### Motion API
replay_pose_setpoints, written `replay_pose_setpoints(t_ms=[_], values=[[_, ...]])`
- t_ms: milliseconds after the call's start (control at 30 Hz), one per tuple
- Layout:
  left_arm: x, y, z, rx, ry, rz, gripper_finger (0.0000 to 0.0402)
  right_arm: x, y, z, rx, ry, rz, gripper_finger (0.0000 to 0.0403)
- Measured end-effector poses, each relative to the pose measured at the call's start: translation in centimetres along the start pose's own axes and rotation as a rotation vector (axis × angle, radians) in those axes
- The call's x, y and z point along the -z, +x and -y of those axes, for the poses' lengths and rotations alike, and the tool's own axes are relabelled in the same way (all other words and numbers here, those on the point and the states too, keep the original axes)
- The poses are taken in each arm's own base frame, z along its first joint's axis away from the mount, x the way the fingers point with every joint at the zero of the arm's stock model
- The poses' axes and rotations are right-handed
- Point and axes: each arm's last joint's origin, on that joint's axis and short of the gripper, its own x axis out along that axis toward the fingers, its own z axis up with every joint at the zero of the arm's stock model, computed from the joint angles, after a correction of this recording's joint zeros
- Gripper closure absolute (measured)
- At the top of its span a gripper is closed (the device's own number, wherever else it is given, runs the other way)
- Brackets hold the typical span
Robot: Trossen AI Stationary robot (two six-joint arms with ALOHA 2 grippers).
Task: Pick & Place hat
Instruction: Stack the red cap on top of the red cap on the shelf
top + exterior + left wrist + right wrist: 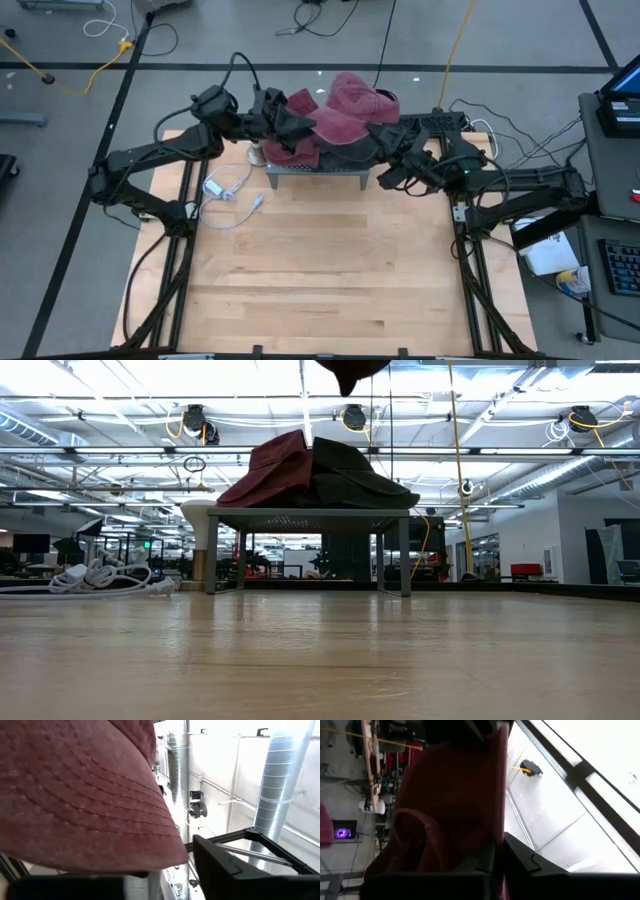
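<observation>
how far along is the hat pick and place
Early to midway. Done: both arms have reached the small grey stand at the table's far edge. In hand: the right gripper is shut on the maroon hat, held above the stand; the left gripper holds it too, by the brim. Left: carrying and placing, no drop spot visible.
</observation>
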Motion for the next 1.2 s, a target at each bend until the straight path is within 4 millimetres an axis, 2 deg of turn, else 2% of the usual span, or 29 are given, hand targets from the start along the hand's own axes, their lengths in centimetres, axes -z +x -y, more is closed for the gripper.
replay_pose_setpoints(t_ms=[233, 433, 667, 833, 967, 1200], values=[[0.0, 0.0, 0.0, -0.004, -0.011, -0.008, 0.0386, -0.9, -0.4, 0.3, -0.002, 0.002, 0.041, 0.0386], [0.0, 0.0, 0.0, -0.007, -0.006, -0.007, 0.0371, -1.0, -0.4, 0.3, -0.007, 0.031, 0.045, 0.0388], [0.0, 0.0, -0.1, -0.009, 0.058, 0.002, 0.039, -1.6, -0.6, 0.1, -0.031, 0.17, 0.08, 0.0314], [-0.1, -0.1, 0.0, 0.003, 0.099, -0.005, 0.0391, -2.5, -1.0, 0.5, -0.038, 0.44, 0.107, 0.0256], [-0.4, -0.3, 0.0, 0.0, 0.156, -0.042, 0.039, -3.1, -1.4, 0.7, -0.069, 0.781, 0.047, 0.0216], [-0.7, -0.8, 0.1, 0.014, 0.302, -0.151, 0.0392, -4.4, -2.2, -0.2, -0.219, 1.313, -0.059, 0.0187]])
